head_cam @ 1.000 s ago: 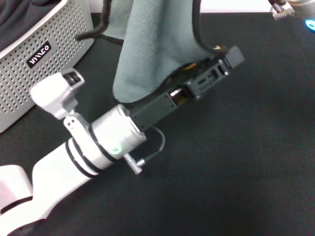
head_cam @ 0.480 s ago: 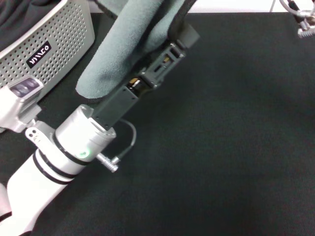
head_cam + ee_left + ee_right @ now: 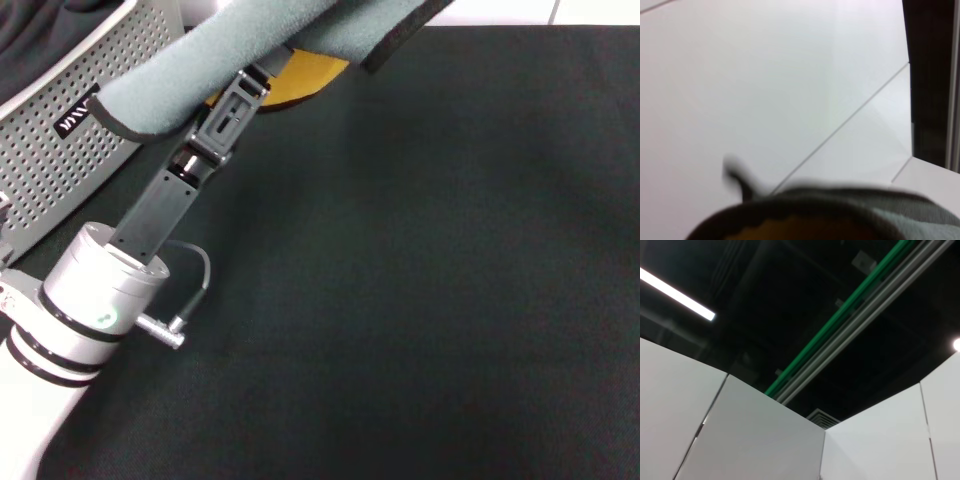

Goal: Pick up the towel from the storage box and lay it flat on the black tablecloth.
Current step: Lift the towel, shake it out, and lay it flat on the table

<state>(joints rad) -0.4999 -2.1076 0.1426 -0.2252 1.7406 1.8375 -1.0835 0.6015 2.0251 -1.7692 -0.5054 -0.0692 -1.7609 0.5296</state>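
The towel [image 3: 300,30], grey-teal with black trim, is lifted at the top of the head view. It drapes over my left gripper [image 3: 245,88], which is partly open. Its yellow-orange underside [image 3: 295,82] shows just beside the gripper body. The fingertips are hidden under the cloth. In the left wrist view the towel [image 3: 850,210] fills the lower edge against white wall panels. The storage box [image 3: 60,140], perforated grey with a black label, stands at the far left. The black tablecloth [image 3: 420,280] covers the table. My right gripper is out of view.
Dark fabric [image 3: 30,35] lies inside the storage box. My left forearm [image 3: 80,300] crosses the lower left corner above the cloth. The right wrist view shows only a dark ceiling and white wall panels.
My left arm has swung left and back toward the box, carrying the towel higher, and the yellow underside now shows. The right gripper has left the top right corner.
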